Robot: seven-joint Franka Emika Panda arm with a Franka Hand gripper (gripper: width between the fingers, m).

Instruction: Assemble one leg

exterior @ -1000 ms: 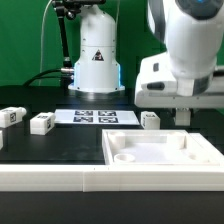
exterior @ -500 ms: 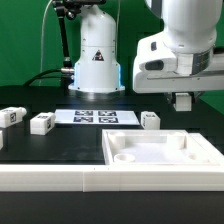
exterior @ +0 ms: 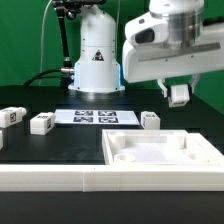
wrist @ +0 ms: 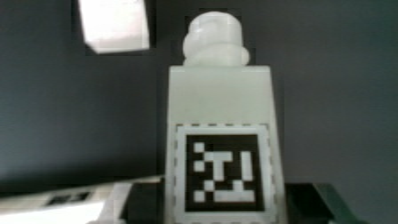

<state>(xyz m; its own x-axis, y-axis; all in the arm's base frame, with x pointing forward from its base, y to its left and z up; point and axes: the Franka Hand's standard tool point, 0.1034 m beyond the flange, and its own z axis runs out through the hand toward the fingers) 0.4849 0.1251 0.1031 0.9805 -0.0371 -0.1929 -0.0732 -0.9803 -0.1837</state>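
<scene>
My gripper (exterior: 178, 96) is shut on a leg (exterior: 179, 93), a small white post, and holds it in the air above the far right of the table. In the wrist view the held leg (wrist: 221, 110) stands between the dark fingers (wrist: 148, 200), tag facing the camera and its rounded peg end pointing away from my gripper (wrist: 221, 203). The large white square tray-like piece (exterior: 200, 160) lies below at the front right. Four more legs lie on the table: three at the exterior view's left (exterior: 12, 116) (exterior: 41, 123) and one (exterior: 150, 120) by the tray's far edge.
The marker board (exterior: 93, 117) lies mid-table in front of the white robot base (exterior: 97, 55). A white rail (exterior: 50, 178) runs along the front edge. In the wrist view another leg (wrist: 114, 25) lies on the black table beyond the held one.
My gripper has risen and moved toward the exterior view's left, carrying the leg up off the table area by the tray. The other parts have not moved.
</scene>
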